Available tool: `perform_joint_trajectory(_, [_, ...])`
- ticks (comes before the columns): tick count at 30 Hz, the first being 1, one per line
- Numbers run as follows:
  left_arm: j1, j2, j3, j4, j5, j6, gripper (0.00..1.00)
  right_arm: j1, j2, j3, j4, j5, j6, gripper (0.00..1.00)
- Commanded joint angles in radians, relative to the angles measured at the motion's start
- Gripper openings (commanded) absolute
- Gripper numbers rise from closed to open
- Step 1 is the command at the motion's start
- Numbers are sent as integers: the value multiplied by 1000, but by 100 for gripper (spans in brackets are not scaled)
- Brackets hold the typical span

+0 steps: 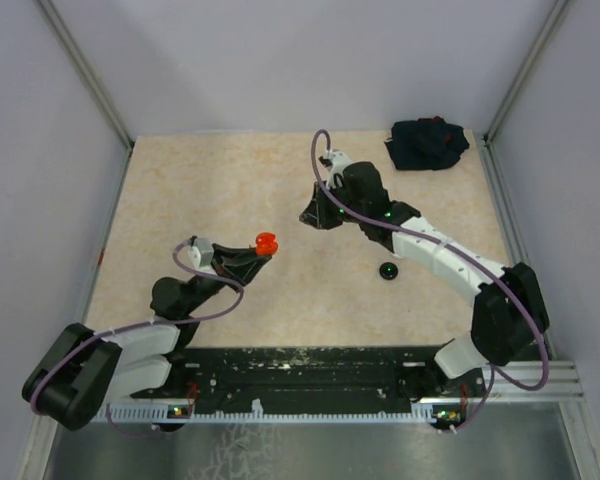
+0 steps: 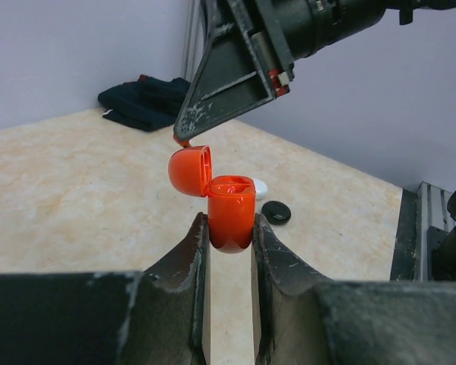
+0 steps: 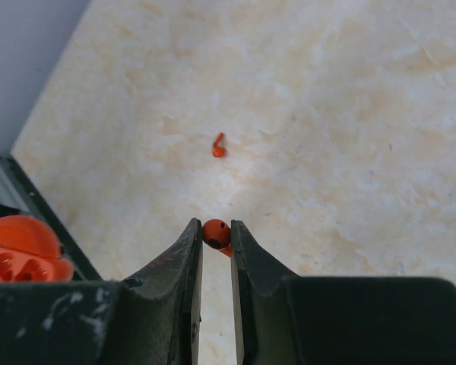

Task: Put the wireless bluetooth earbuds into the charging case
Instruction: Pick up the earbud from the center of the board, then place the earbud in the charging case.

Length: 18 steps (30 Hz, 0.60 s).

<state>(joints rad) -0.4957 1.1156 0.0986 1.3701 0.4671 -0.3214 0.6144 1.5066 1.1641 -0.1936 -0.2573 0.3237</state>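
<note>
My left gripper (image 2: 229,225) is shut on the lower half of a red charging case (image 2: 232,213), held upright above the table. The case's round lid (image 2: 190,171) is flipped open to the left. In the top view this case (image 1: 267,243) sits at the tip of the left gripper (image 1: 257,256). My right gripper (image 3: 216,229) is shut on a tiny red earbud (image 3: 216,233), pinched at the fingertips. It hangs just above and behind the open lid, with its fingertips (image 2: 185,137) still clear of the lid's rim. A second red earbud (image 3: 218,146) lies loose on the table beyond it.
A black round puck (image 1: 388,271) lies on the table right of centre. A small white object (image 2: 260,187) shows just behind the case. A dark crumpled cloth (image 1: 427,143) sits in the far right corner. Metal frame rails edge the table.
</note>
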Motion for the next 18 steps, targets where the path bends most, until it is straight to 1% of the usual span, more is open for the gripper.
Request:
perform_joint_trajectory(1, [3, 35, -22, 225, -34, -81, 0, 8, -118, -37, 193, -120, 107, 7])
perform_joint_trajectory(5, [3, 59, -4, 289, -24, -112, 0, 9, -202, -87, 306, -191, 177, 7])
perform_joint_trajectory(10, [3, 121, 17, 418, -5, -121, 0, 11, -265, -147, 453, -285, 258, 7])
perform_joint_trajectory(16, [3, 152, 84, 420, 94, -89, 0, 43, -298, -216, 639, -358, 361, 7])
perform_joint_trajectory(18, [2, 150, 104, 421, 121, -66, 0, 56, -308, -238, 693, -363, 372, 7])
